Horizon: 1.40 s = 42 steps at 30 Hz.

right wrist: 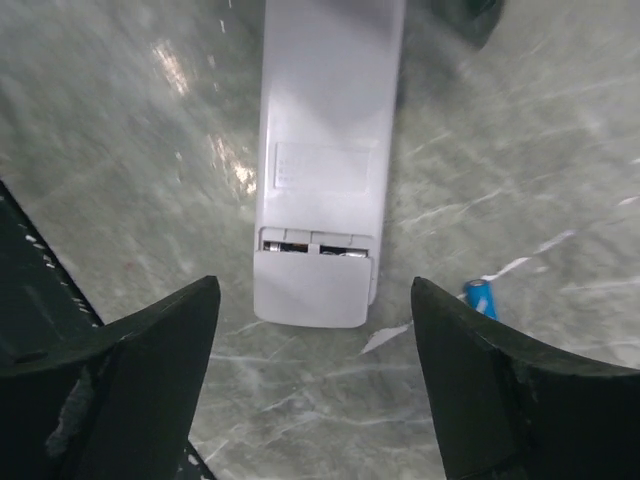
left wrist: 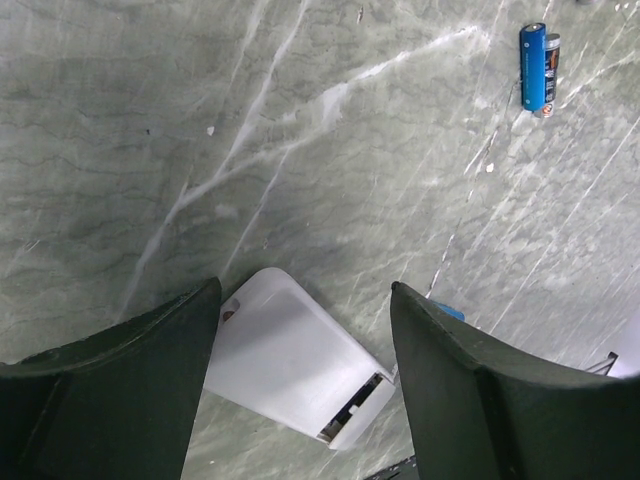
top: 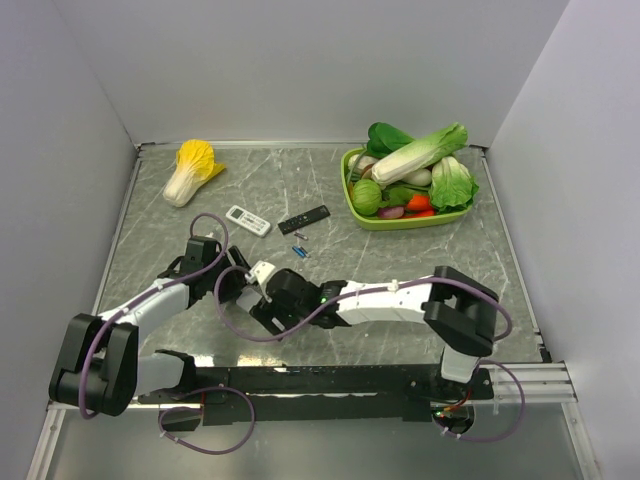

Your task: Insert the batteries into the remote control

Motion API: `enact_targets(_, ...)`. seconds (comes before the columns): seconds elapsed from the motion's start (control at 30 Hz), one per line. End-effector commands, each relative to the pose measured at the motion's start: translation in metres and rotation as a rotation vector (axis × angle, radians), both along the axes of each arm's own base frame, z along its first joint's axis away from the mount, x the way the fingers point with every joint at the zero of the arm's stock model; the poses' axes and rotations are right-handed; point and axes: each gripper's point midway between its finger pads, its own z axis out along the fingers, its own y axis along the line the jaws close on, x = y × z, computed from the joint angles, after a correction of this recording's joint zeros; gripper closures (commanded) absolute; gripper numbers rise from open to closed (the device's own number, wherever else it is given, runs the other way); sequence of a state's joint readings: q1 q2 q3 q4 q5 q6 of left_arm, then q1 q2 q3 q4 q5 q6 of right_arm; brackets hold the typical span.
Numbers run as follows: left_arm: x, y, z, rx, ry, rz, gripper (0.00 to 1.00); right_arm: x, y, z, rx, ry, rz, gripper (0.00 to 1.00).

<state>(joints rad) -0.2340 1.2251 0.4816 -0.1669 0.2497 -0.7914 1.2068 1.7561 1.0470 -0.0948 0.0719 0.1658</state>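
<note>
The remote control (right wrist: 325, 130) lies face down on the marble table, plain white back up. Its battery cover (right wrist: 312, 288) is slid partway off, and silvery battery ends (right wrist: 315, 243) show in the gap. My right gripper (right wrist: 315, 283) hangs open just off the cover end, touching nothing. The left gripper (left wrist: 305, 290) is open astride the remote control (left wrist: 285, 355), with its left finger (left wrist: 150, 370) close against one edge. A blue battery (right wrist: 481, 297) lies on the table beside the remote. Two more batteries (left wrist: 535, 65) lie side by side farther off.
A small white remote (top: 247, 220) and a slim black remote (top: 303, 219) lie behind the grippers, with loose batteries (top: 300, 250) between. A toy cabbage (top: 192, 170) sits far left. A green basket (top: 352, 205) of vegetables stands at the far right.
</note>
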Motion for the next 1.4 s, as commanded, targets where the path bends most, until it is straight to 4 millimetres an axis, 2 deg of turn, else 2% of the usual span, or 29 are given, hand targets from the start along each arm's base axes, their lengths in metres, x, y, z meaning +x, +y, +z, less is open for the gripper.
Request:
enact_targets(0.0,-0.017,0.007,-0.010,0.036,0.073,0.014,0.24,0.016,0.006,0.072,0.167,-0.088,-0.041,0.12)
enact_targets(0.03,-0.015,0.008,-0.008,0.039,0.068,0.019,0.23,0.018,0.003,0.083,0.194,-0.096,-0.057,0.09)
enact_targets(0.1,-0.017,0.009,-0.008,0.043,0.078,0.025,0.20,0.020,-0.006,0.087,0.222,-0.080,-0.112,0.09)
enact_targets(0.13,-0.015,0.010,-0.006,0.047,0.072,0.030,0.19,0.026,-0.013,0.099,0.261,-0.070,-0.157,0.09)
enact_targets(0.17,-0.014,0.010,-0.006,0.051,0.072,0.031,0.17,0.028,-0.019,0.100,0.276,-0.045,-0.189,0.09)
enact_targets(0.2,-0.015,0.011,-0.006,0.057,0.080,0.033,0.14,0.023,-0.023,0.095,0.298,0.031,-0.220,0.05)
enact_targets(0.23,-0.013,0.012,-0.003,0.061,0.078,0.035,0.12,0.024,-0.029,0.100,0.327,0.071,-0.243,0.01)
enact_targets(0.27,-0.013,0.013,-0.003,0.071,0.079,0.039,0.09,0.034,-0.037,0.099,0.352,0.111,-0.287,0.00)
enact_targets(0.3,-0.012,0.014,-0.002,0.077,0.078,0.042,0.03,0.031,-0.044,0.090,0.372,0.184,-0.321,0.00)
enact_targets(0.33,-0.011,0.016,0.002,0.085,0.079,0.047,0.01,0.028,-0.046,0.093,0.406,0.213,-0.322,0.00)
enact_targets(0.4,-0.008,0.021,0.005,0.113,0.070,0.064,0.01,0.027,-0.054,0.089,0.425,0.238,-0.362,0.00)
enact_targets(0.57,-0.006,0.037,0.022,0.189,0.059,0.113,0.01,0.010,-0.058,0.085,0.434,0.339,-0.373,0.00)
enact_targets(0.6,-0.006,0.040,0.024,0.206,0.056,0.123,0.01,0.006,-0.061,0.079,0.421,0.364,-0.388,0.00)
enact_targets(0.77,-0.009,0.043,0.042,0.217,0.048,0.131,0.01,-0.003,-0.076,0.066,0.394,0.427,-0.451,0.05)
enact_targets(0.87,-0.013,0.039,0.048,0.223,0.049,0.107,0.01,-0.021,-0.083,0.048,0.361,0.537,-0.474,0.09)
enact_targets(1.0,-0.019,0.035,0.046,0.251,0.069,0.053,0.01,-0.032,-0.081,0.037,0.383,0.619,-0.490,0.16)
enact_targets(1.1,-0.023,0.030,0.043,0.263,0.067,0.014,0.01,-0.031,-0.076,0.031,0.358,0.637,-0.515,0.18)
enact_targets(1.17,-0.022,0.030,0.040,0.273,0.062,-0.004,0.01,-0.031,-0.068,0.034,0.379,0.645,-0.521,0.23)
enact_targets(1.33,-0.014,0.027,0.030,0.285,0.065,-0.046,0.00,-0.032,-0.053,0.018,0.342,0.703,-0.599,0.27)
enact_targets(1.37,-0.014,0.028,0.028,0.292,0.065,-0.053,0.01,-0.031,-0.046,0.022,0.353,0.707,-0.608,0.27)
